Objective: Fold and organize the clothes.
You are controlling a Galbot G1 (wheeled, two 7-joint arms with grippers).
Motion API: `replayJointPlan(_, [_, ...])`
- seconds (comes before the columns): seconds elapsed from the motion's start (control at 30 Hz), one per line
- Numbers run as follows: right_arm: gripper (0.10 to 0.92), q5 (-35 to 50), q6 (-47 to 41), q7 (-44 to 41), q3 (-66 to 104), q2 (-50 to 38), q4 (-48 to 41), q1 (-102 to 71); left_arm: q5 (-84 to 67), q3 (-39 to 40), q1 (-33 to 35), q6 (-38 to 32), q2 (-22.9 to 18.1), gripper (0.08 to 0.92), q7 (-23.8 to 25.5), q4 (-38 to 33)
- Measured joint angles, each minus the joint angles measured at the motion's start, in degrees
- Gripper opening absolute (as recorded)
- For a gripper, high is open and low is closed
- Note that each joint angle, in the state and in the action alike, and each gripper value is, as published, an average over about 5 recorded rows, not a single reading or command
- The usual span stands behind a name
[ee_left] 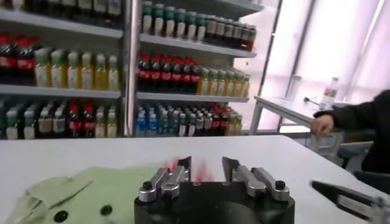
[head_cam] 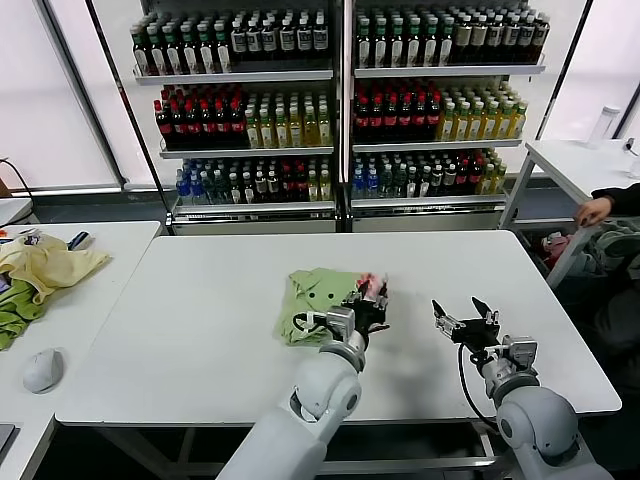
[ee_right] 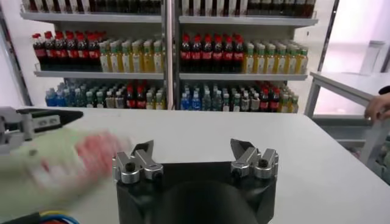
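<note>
The clothes, a light sage-green T-shirt (head_cam: 315, 298), lie folded in a compact bundle at the middle of the white table (head_cam: 200, 330). A red-and-white patch (head_cam: 372, 283) shows at the bundle's right edge. My left gripper (head_cam: 372, 300) hovers over that right edge, beside the patch. Its jaws stand apart with nothing between them (ee_left: 206, 167); the green shirt (ee_left: 91, 192) lies just behind them, to one side. My right gripper (head_cam: 458, 310) hangs open over bare table to the right of the shirt, well apart from it, its fingers wide and empty (ee_right: 194, 152).
On a side table at the left lie a pale yellow cloth (head_cam: 50, 265), a darker green cloth (head_cam: 14, 318) and a white mouse-shaped object (head_cam: 42, 370). Bottle shelves (head_cam: 340, 110) line the back. A person's hand (head_cam: 594, 210) rests at another table on the right.
</note>
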Motion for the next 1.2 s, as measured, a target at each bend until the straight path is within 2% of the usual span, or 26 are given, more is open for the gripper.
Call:
replayJointPlan(0.23, [0.823, -0.17, -0.18, 0.49, -1.48, 1.01, -1.03, 1.05, 1.50, 1.42, 3.37, -1.10, 2.49, 0.672, 0.28, -5.55])
replayJointPlan(0.43, [0.823, -0.64, -0.42, 1.59, -4.50, 2.81, -2.94, 2.55, 1.82, -2.25, 6.90, -3.07, 5.64, 0.809, 0.35, -9.32])
replayJointPlan(0.7, [0.823, -0.43, -0.96, 4.14, -10.49, 6.71, -7.74, 7.04, 1.54, -10.67, 12.58, -5.58, 10.71, 0.823, 0.33, -12.57])
replayJointPlan(0.97, [0.817, 1.97, -0.67, 7.59, -14.05, 11.25, -15.19, 13.21, 1.53, -17.16, 17.60, -7.27, 13.13, 0.823, 0.35, -15.07])
replayJointPlan(1.07, [0.772, 3.79, -0.40, 8.89, -14.66, 12.74, -17.83, 15.22, 1.51, -18.70, 19.05, -7.69, 13.76, 0.823, 0.37, -15.81])
replayJointPlan(1.2, [0.664, 6.28, 0.02, 9.88, -15.46, 14.19, -20.37, 17.32, 1.40, -20.12, 20.56, -7.97, 14.37, 0.823, 0.39, -16.64])
